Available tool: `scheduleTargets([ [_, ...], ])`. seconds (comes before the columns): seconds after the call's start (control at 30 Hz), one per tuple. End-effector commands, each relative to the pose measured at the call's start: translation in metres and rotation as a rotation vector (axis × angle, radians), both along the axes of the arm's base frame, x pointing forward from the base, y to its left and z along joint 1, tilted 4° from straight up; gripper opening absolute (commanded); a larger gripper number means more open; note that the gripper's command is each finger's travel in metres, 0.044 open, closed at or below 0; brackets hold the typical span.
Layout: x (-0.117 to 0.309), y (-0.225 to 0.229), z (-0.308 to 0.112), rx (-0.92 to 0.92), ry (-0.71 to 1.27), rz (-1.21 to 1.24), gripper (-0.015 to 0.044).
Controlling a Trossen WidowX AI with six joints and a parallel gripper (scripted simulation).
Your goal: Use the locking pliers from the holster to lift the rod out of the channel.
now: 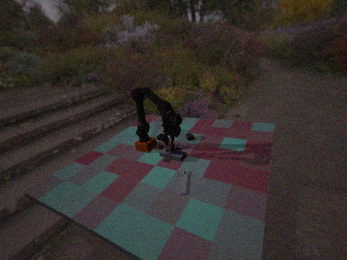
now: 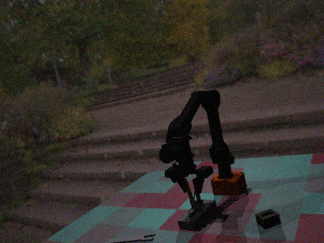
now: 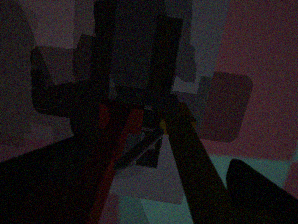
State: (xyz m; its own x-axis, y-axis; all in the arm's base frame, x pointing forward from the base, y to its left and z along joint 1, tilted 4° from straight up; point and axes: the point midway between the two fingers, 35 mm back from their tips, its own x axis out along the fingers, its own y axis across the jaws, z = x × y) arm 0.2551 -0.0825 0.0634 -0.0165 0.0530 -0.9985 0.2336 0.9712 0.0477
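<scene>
- The patchwork surface (image 1: 135,221) (image 2: 275,168) (image 3: 265,45), in teal, red and greyish squares, spread beneath everything, with stone steps (image 1: 69,114) (image 2: 126,147) along one side.
- The black arm (image 1: 161,105) (image 2: 185,116) rose from its orange base (image 1: 140,148) (image 2: 229,188), bent over at the elbow and reached down toward the grey block.
- The gripper (image 1: 171,144) (image 2: 192,192) (image 3: 158,156) pointed downward just above the block, its two dark fingers well apart on either side of the pliers' handles; it had hold of the pliers.
- The grey block (image 1: 179,155) (image 2: 196,218) (image 3: 132,55) lay on the surface in front of the base, with a narrow dark channel (image 3: 165,55) showing along it in the wrist view.
- The locking pliers (image 1: 173,148) (image 2: 191,197) (image 3: 184,155) were out of the holster, jaws down at the block, one handle red and the other yellow. The handles stood spread; whether the jaws had gone around the rod was too dark to tell.
- A pale, flat tool with a notched end (image 1: 186,184) (image 2: 134,239) lay apart from the block.
- The small dark holster (image 1: 190,136) (image 2: 268,219) sat off to one side of the block, its top opening visible in the exterior view.
- The rod could not be made out in the gloom.
</scene>
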Motion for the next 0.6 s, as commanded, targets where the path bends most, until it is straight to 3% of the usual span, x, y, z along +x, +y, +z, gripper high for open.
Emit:
scheduleTargets([
  [0.0,0.0004,0.0012,-0.0002,0.005,-0.002,-0.007,0.0306],
  [0.57,0.0009,0.003,-0.0001,0.005,-0.002,-0.007,0.0283],
])
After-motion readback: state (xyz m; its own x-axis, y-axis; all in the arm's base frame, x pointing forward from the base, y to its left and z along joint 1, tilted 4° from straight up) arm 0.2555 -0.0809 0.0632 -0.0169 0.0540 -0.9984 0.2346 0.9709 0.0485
